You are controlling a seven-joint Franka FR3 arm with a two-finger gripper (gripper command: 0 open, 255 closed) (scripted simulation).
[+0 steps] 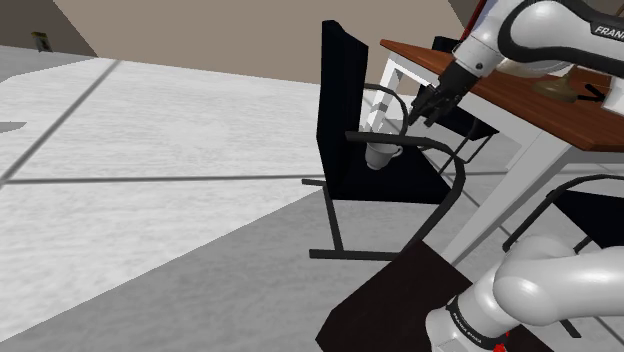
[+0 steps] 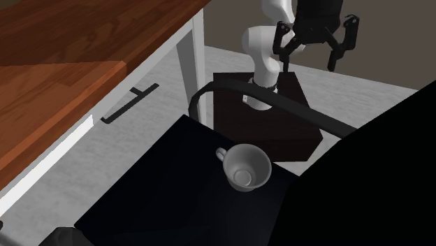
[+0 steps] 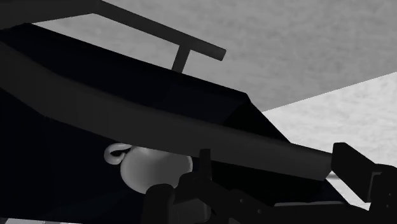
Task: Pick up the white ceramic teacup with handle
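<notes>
A white teacup (image 2: 244, 168) stands upright on the seat of a black chair (image 2: 161, 203). Its small handle is turned toward the second exterior view's left. On that side a wooden counter (image 2: 70, 56) with white legs runs beside the chair. In that view the cup sits near the far edge of the seat, just below a dark curved armrest (image 2: 307, 114) that arches over it. Beyond the armrest the arm's dark stand (image 2: 293, 136) sits on a grey floor (image 2: 384, 77).

In the shoulder view the white arm (image 1: 520, 35) reaches over the counter's edge toward the chair. Its black pincer (image 2: 308, 66) hangs above the armrest and does not touch the cup. The pincer is spread wide open, with nothing in its grip.

In the wrist view the armrest crosses in front of the cup and hides its upper part. The cup's round pale body and looped handle show beneath the bar, against the black seat. Past the chair, pale grey floor lies further off.
</notes>
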